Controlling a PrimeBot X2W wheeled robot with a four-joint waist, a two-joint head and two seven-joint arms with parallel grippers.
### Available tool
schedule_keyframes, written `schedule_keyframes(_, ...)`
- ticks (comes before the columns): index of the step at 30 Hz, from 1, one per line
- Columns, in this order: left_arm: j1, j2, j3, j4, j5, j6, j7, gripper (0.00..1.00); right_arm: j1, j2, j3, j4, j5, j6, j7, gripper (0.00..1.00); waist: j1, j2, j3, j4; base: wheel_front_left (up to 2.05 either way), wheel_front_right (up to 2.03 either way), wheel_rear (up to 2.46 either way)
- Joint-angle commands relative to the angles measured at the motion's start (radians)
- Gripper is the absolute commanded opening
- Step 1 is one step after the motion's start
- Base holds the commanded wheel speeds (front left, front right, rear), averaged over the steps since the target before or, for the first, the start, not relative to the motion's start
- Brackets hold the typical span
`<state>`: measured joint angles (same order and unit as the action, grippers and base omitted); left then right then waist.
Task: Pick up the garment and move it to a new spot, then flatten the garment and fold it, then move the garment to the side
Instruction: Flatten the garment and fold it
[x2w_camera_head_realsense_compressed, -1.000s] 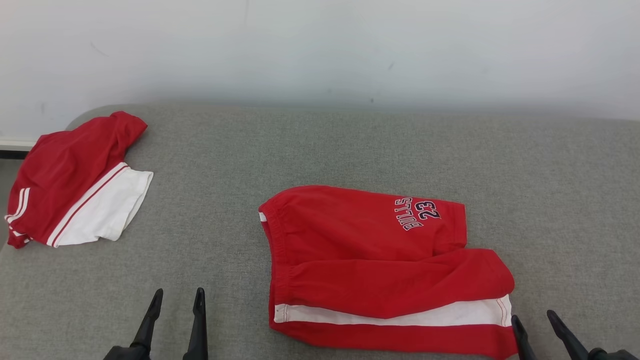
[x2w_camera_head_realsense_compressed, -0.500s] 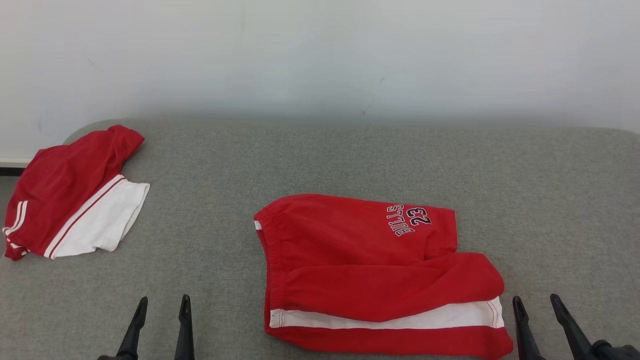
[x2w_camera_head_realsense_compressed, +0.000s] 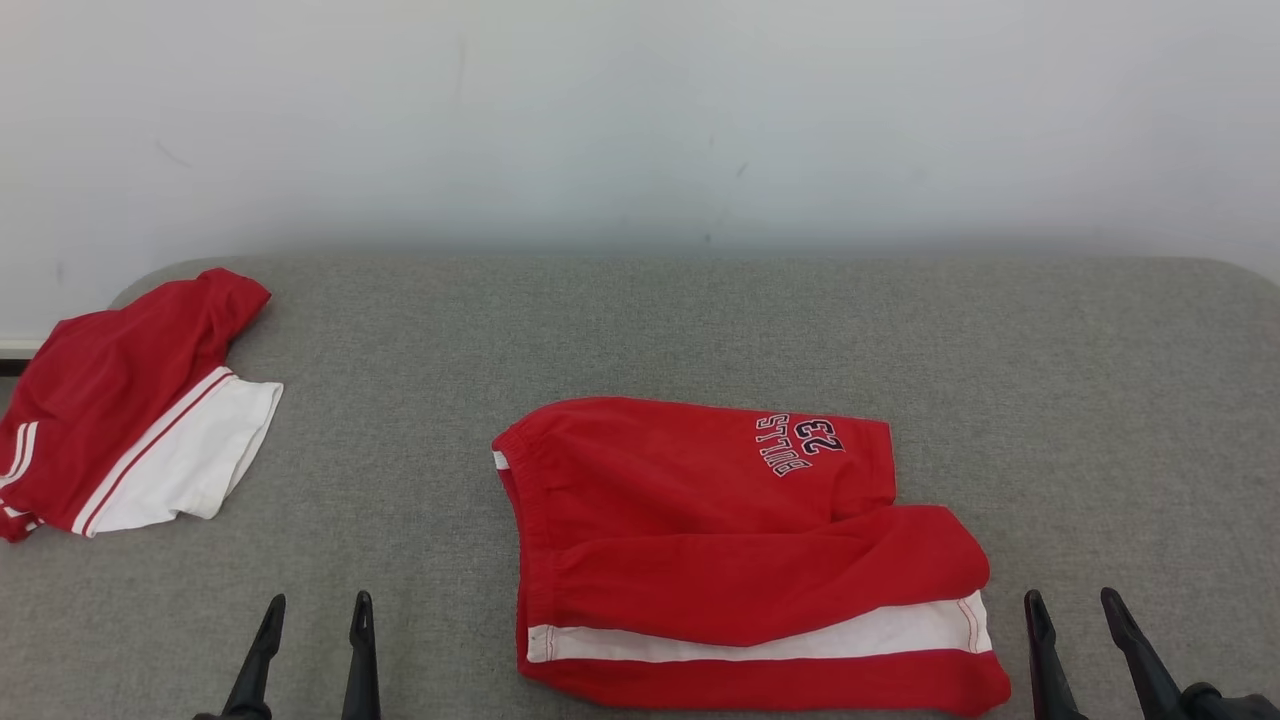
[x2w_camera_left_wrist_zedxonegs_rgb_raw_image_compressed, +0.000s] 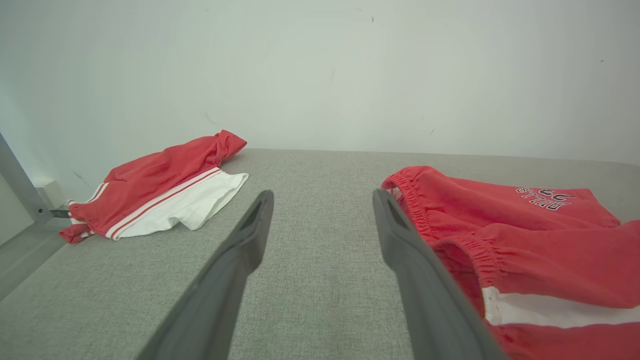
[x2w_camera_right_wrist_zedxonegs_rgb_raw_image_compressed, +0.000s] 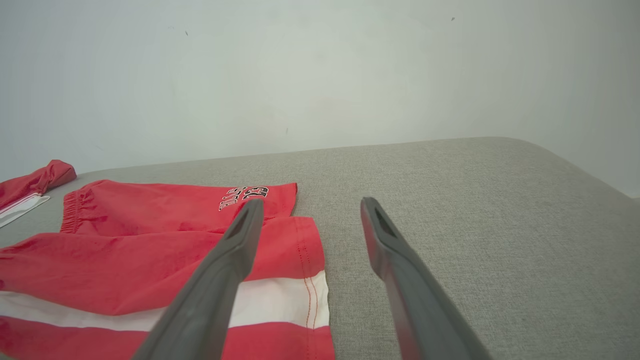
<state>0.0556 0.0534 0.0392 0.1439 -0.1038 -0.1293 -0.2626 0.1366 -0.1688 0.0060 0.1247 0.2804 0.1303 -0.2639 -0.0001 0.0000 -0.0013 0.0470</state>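
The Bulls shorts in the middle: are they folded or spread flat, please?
Partly folded: on the shorts a red layer lies doubled over the near leg, overlapping its white stripe.

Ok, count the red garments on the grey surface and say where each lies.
2. The shorts lie front and centre on the surface; the other garment lies at its left edge. None looks hidden.

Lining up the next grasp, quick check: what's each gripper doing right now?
Left gripper: open, holding nothing.
Right gripper: open, holding nothing, just right of the red shorts.
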Motion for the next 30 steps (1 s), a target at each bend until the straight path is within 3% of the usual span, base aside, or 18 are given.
schedule_keyframes(1,0.006,0.003,0.005,-0.005,0.009,-0.001,-0.003,1.00,0.003,0.003,-0.002,0.002,-0.010,0.001,0.000,1.00,0.0001,0.0000,0.000,-0.002,0.00,0.00,0.00)
schedule_keyframes(18,0.015,0.019,-0.027,-0.005,0.039,0.000,-0.003,1.00,-0.019,-0.027,0.012,0.062,-0.022,0.001,0.000,1.00,0.0001,0.0000,0.002,-0.008,0.00,0.00,0.00)
schedule_keyframes(30,-0.067,0.101,-0.326,0.133,-0.038,0.000,-0.003,1.00,-0.146,-0.092,0.095,0.253,0.013,0.001,0.062,1.00,0.0001,0.0000,0.044,-0.011,0.00,0.00,0.00)
